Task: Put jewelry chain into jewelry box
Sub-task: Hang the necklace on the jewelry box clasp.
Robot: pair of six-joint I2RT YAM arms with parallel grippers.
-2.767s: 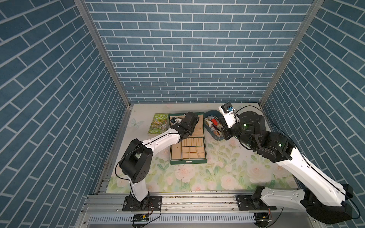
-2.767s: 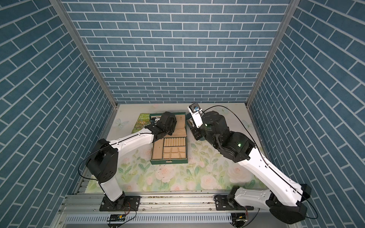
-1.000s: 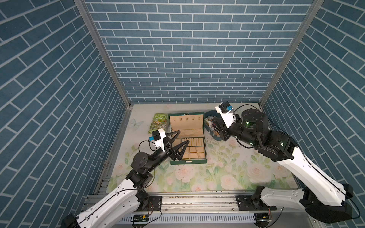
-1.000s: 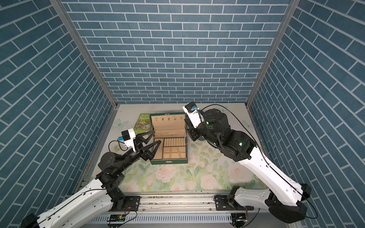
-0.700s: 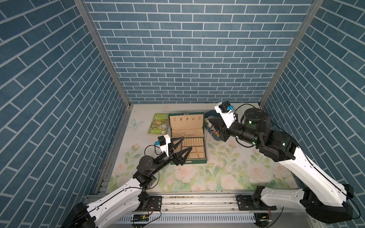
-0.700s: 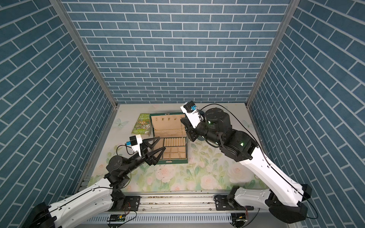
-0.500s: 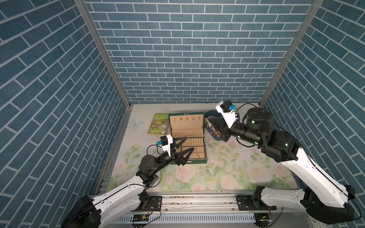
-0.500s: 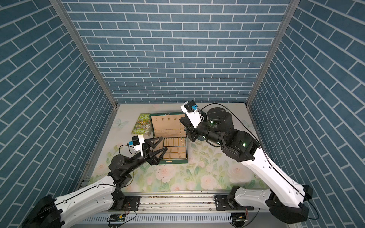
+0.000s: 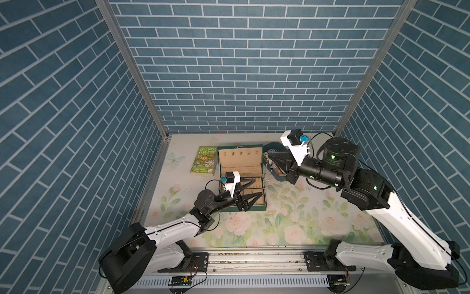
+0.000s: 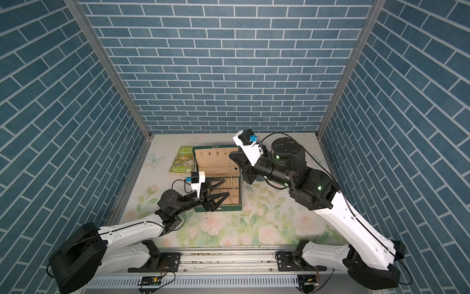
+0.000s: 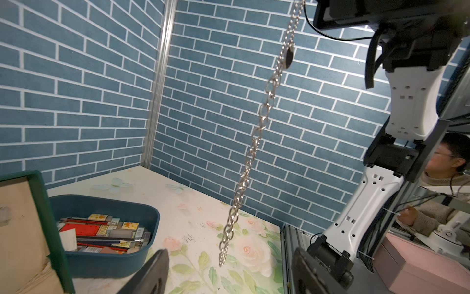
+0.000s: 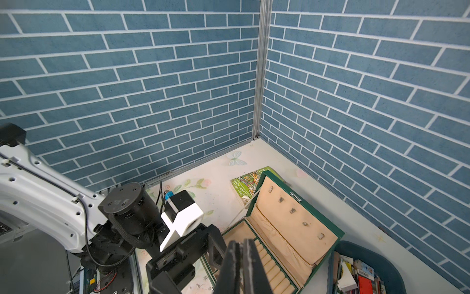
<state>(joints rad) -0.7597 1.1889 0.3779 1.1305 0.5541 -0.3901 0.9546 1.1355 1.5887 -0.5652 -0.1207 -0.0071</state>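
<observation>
The right end effector (image 9: 268, 159) is pinched shut on the top of the chain (image 9: 265, 175), so the links hang straight and free instead of bunching. That makes them easier to lower into a compartment. The chain is in the air, clear of the tabletop (image 9: 292, 216), at the 3 o'clock side of the box (image 9: 240, 160). In both top views it sits near that edge, and I cannot tell whether its low end is over the lining or just outside.

The box lid is laid back toward 12 o'clock, leaving the compartments open from above. The left end effector (image 9: 258, 186) is spread wide and empty over the box's 6 o'clock half. Its wrist view looks up the dangling chain (image 11: 250, 152), so it is probably placed to steady the box or guide the loose end.

The tray (image 11: 101, 264) lies at 3 o'clock of the box and the book (image 9: 204, 160) at 9 o'clock; neither is involved.
</observation>
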